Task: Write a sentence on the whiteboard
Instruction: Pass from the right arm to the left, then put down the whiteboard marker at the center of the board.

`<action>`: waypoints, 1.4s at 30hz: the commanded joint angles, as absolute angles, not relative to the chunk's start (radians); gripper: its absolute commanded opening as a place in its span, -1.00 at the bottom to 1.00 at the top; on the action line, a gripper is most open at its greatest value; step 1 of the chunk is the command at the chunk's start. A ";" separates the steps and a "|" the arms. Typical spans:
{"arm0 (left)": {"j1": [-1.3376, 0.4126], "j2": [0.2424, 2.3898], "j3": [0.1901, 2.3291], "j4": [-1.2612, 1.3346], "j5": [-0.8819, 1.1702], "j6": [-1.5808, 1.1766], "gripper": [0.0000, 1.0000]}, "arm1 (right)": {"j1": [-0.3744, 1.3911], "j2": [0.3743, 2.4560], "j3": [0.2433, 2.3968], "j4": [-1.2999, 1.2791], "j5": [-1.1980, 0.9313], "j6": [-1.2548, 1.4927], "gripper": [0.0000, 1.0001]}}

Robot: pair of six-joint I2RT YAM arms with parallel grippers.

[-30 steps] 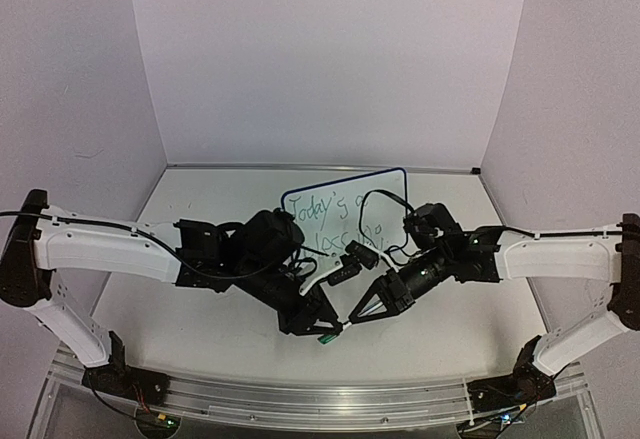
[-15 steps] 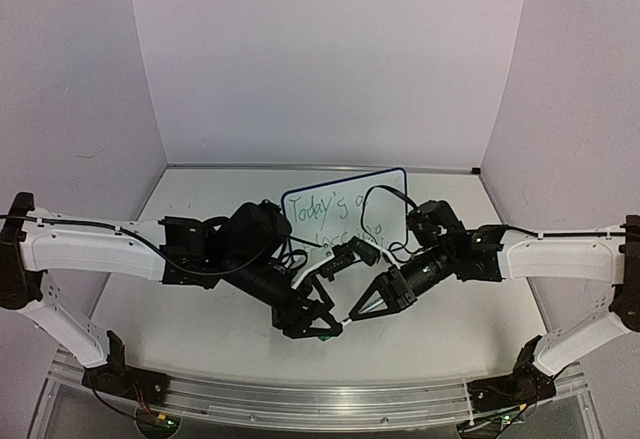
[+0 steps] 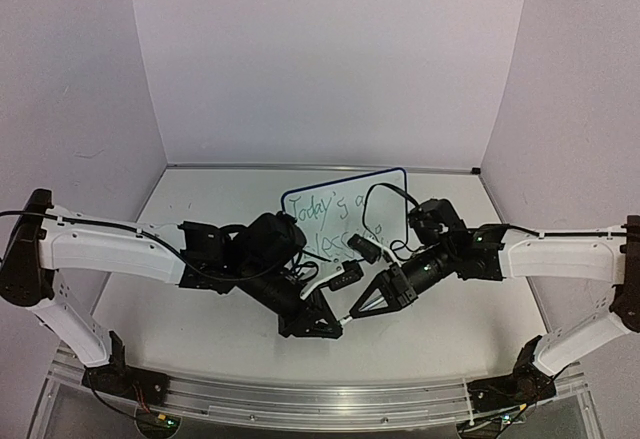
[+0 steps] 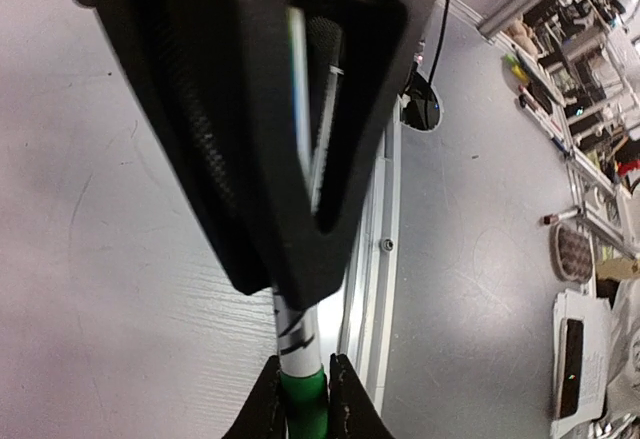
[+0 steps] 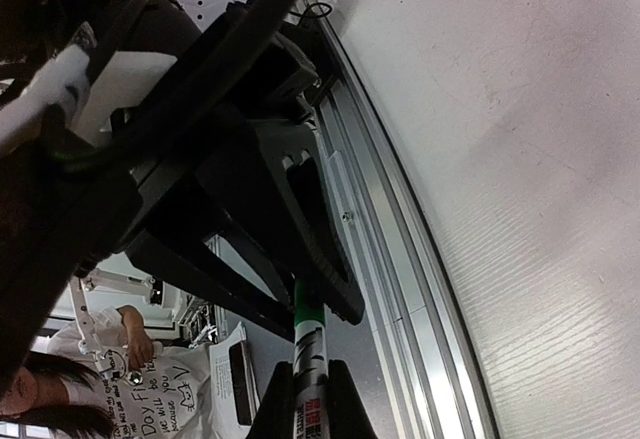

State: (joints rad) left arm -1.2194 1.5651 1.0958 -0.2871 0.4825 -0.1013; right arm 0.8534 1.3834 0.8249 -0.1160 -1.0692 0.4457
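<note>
Just past the aluminium rail [image 3: 300, 391] at the desk's [image 3: 200, 334] near edge, the two claws meet tip to tip. The left claw [image 4: 302, 409] is clenched on the green end of a marker [image 5: 311, 354], and the right claw [image 5: 310, 411] is clenched on its white printed barrel. Behind them sits the whiteboard [image 3: 345, 194], where both wrists and a looping black cable [image 3: 385, 193] hide most of the lower line of the green sentence [image 3: 322, 209], leaving "Today's a" readable.
</note>
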 commanded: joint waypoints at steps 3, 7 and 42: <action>-1.218 1.571 1.134 -0.252 0.515 -0.106 -1.00 | 0.855 1.370 0.863 -0.090 -1.100 0.434 -0.99; -1.217 1.556 1.111 -0.247 0.502 -0.118 -1.00 | 0.836 1.350 0.850 -0.096 -1.016 0.434 -0.40; -0.526 1.519 0.813 -0.253 0.159 -0.389 -0.68 | 0.164 1.235 0.746 -0.176 -0.175 0.321 0.96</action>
